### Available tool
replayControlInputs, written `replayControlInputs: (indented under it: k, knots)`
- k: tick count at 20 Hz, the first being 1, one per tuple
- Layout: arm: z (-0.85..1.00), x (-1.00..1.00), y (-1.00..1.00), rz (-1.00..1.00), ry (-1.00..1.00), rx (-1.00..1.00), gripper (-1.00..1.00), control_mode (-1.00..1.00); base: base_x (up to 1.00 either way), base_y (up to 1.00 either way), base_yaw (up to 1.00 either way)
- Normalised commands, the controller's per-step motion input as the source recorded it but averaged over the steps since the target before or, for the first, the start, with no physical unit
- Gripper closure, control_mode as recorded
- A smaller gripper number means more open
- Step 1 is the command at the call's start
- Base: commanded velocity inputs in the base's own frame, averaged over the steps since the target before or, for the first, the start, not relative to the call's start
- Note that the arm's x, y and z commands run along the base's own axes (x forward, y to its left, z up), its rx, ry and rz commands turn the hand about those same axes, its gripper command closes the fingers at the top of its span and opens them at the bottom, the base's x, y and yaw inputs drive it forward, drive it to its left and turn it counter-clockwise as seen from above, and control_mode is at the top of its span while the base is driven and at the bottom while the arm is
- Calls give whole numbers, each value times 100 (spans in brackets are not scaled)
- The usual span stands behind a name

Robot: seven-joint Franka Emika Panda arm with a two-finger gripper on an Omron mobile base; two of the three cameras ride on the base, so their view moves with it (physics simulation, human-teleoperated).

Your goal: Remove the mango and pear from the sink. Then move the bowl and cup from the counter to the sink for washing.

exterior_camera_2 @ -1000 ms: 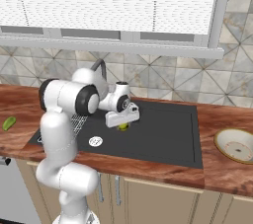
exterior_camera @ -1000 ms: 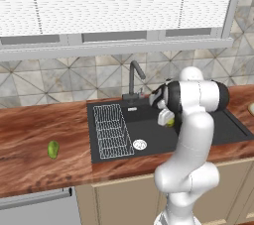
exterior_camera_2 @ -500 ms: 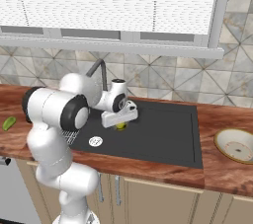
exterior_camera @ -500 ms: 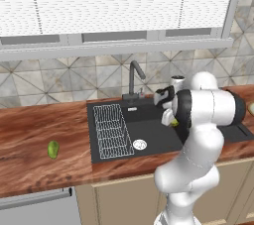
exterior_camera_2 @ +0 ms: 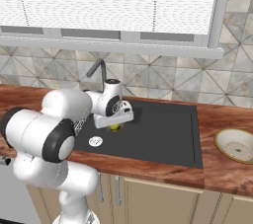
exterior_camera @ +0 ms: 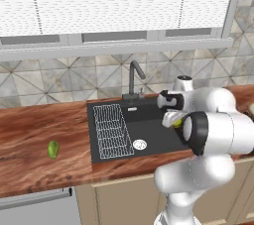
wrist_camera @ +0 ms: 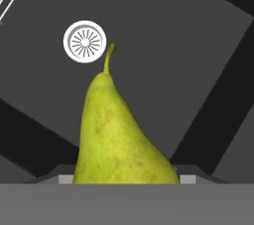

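Note:
My gripper (exterior_camera_2: 115,123) is shut on the yellow-green pear (wrist_camera: 119,130), which hangs sideways over the black sink (exterior_camera_2: 163,129). The left base view has the pear (exterior_camera: 177,123) just above the basin's right half. A green oval mango (exterior_camera: 53,149) lies on the wood counter (exterior_camera: 30,135), left of the sink. At the far right of the counter sits the beige bowl (exterior_camera_2: 237,145). The cup is out of view.
A white wire rack (exterior_camera: 111,130) covers the sink's left part, with the round drain (exterior_camera: 140,144) beside it. The dark faucet (exterior_camera: 134,78) stands at the sink's back edge. My arm's bulky links hang over the sink's front right.
The arm's elbow and upper links have swung toward the right of the left base view. The gripper, with the pear still in it, has shifted only slightly over the basin.

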Motion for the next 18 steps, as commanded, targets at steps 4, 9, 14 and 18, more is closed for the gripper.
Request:
replayControlInputs:
  k: [4, 9, 14, 18]
  knots:
    - [25, -35, 37, -23, -13, 0, 100, -100, 0, 0, 0]
    - [29, -33, 37, -19, -7, 0, 100, -100, 0, 0, 0]
    - [19, -26, 47, -19, -9, 0, 100, -100, 0, 0, 0]
    - [21, -23, 50, -5, -3, 0, 100, -100, 0, 0, 0]
